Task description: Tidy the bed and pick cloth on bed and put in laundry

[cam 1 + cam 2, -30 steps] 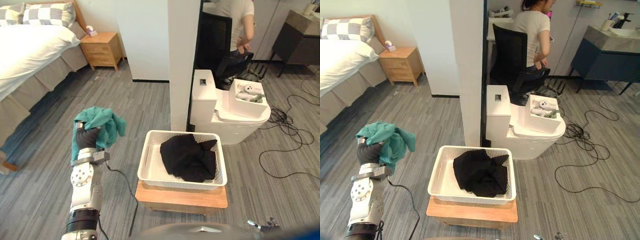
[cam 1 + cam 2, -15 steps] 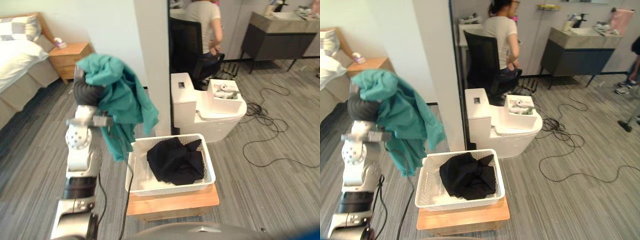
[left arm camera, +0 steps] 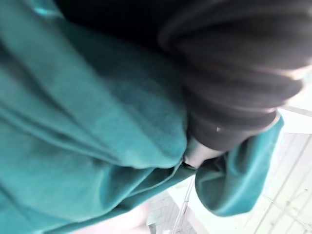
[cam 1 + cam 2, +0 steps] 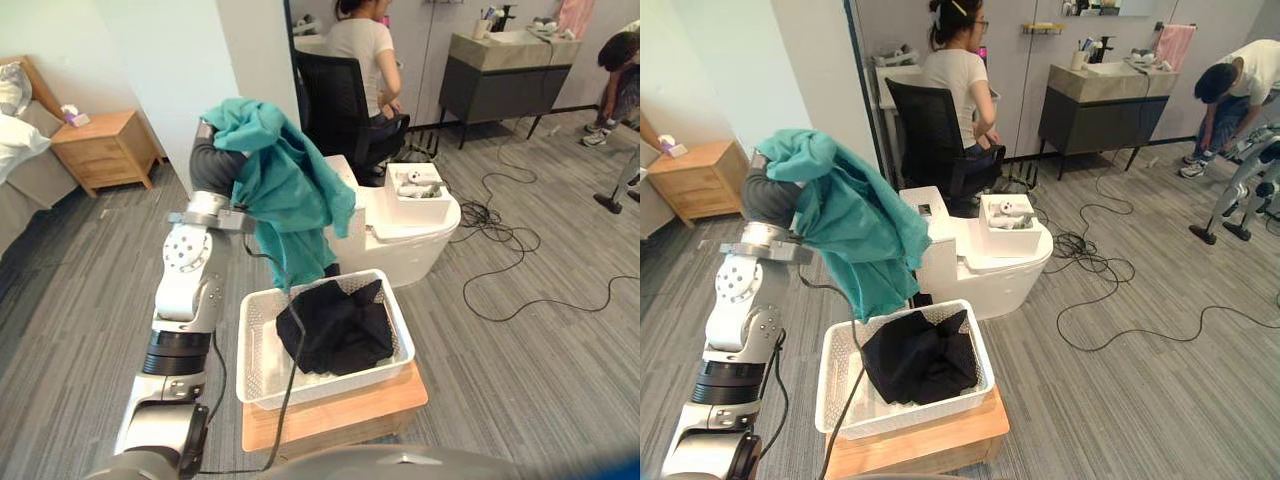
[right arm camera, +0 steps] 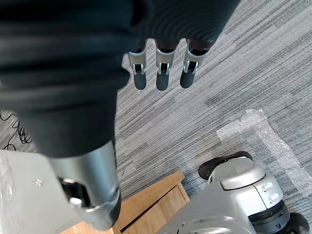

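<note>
We see the left hand [image 4: 213, 166] up high with the teal cloth [image 4: 292, 190] draped over and round it, and it is clenched on the cloth. The cloth hangs from it down to the far rim of the white basket [image 4: 256, 350], which sits below that hand on a low wooden bench [image 4: 345, 405] with a black cloth [image 4: 338, 325] inside. The right hand [image 5: 162, 63] holds nothing, its fingers [image 5: 140, 75] straight, slightly apart, pointing at the floor [image 5: 224, 73]
</note>
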You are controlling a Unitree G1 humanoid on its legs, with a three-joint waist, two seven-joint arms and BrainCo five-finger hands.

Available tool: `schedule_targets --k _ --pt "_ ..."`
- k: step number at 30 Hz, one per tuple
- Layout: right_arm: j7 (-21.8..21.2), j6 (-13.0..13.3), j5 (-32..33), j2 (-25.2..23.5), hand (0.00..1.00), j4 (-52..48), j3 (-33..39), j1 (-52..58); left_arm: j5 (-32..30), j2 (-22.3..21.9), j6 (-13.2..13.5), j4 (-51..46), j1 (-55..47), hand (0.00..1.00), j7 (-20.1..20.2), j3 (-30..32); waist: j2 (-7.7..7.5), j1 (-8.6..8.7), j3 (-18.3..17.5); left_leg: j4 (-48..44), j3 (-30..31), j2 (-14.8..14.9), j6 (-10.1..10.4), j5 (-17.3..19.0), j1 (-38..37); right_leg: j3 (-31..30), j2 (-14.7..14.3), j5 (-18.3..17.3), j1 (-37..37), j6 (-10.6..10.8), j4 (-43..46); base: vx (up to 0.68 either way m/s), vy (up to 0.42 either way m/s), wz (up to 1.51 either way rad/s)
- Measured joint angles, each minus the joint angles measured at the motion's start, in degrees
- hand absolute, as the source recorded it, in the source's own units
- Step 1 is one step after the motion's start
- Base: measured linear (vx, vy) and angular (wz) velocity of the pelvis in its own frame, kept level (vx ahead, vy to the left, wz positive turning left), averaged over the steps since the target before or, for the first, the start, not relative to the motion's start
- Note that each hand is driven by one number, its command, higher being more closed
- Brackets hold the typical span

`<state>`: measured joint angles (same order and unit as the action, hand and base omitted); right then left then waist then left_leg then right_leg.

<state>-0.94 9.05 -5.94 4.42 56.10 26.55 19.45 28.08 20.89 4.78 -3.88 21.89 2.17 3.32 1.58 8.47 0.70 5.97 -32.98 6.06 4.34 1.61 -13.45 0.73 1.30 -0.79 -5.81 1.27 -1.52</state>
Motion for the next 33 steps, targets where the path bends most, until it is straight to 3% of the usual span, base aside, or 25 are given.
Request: schedule_targets --k 7,11,16,23,28,33 --pt "-0.1 -1.2 0.0 -0.1 0.00 0.0 0.0 0.7 -0.1 -0.9 0.0 1.0 -0.4 1.00 2.9 0.0 -0.33 -0.08 0.2 0.0 0.0 -0.1 0.0 0.0 0.4 0.0 0.0 0.1 0.4 0.1 0.0 0.00 0.000 0.00" --pt "-0.2 -2.1 0.1 -0.8 0.00 0.0 0.0 0.7 -0.1 -4.2 -0.5 1.0 -5.2 1.00 5.6 -1.1 -0.28 -0.13 0.2 0.0 0.0 0.0 0.0 0.0 0.4 0.0 0.0 0.1 0.3 0.1 -0.1 -0.01 -0.003 0.00" --pt "-0.6 -3.2 0.2 -2.3 0.00 0.0 -0.2 0.9 -0.6 -7.2 -3.4 1.4 -12.6 1.00 7.5 -5.4 -0.28 -0.15 0.7 0.0 0.1 0.0 0.0 0.0 0.3 0.0 0.0 0.1 0.2 0.1 -0.1 -0.04 -0.011 0.00" --pt "-0.7 -3.7 1.3 -2.1 0.00 -0.2 -3.1 0.8 -3.0 -9.6 -4.1 6.1 -16.7 1.00 8.6 -10.6 -0.10 -0.30 2.0 0.0 -1.0 0.0 0.2 0.8 1.5 -0.6 0.0 0.1 1.9 0.2 0.4 -0.03 -0.006 -0.04" --pt "-1.0 -4.4 2.2 -2.1 0.00 -2.3 -6.9 0.4 -5.6 -10.5 -3.8 10.4 -17.0 1.00 6.3 -13.0 0.28 -0.20 4.7 0.0 -1.3 0.0 -0.3 0.4 2.5 -0.4 0.1 -0.6 3.8 0.3 2.0 0.01 -0.001 -0.02" --pt "-1.1 -4.9 2.7 -1.4 0.00 -3.4 -9.1 -2.8 -9.2 -9.1 -3.4 20.5 -14.7 1.00 -0.5 -13.4 -0.41 0.01 6.1 -0.3 -1.2 -0.2 -0.5 -0.1 6.7 0.0 0.3 -1.5 9.1 0.4 4.3 0.01 -0.001 0.04"
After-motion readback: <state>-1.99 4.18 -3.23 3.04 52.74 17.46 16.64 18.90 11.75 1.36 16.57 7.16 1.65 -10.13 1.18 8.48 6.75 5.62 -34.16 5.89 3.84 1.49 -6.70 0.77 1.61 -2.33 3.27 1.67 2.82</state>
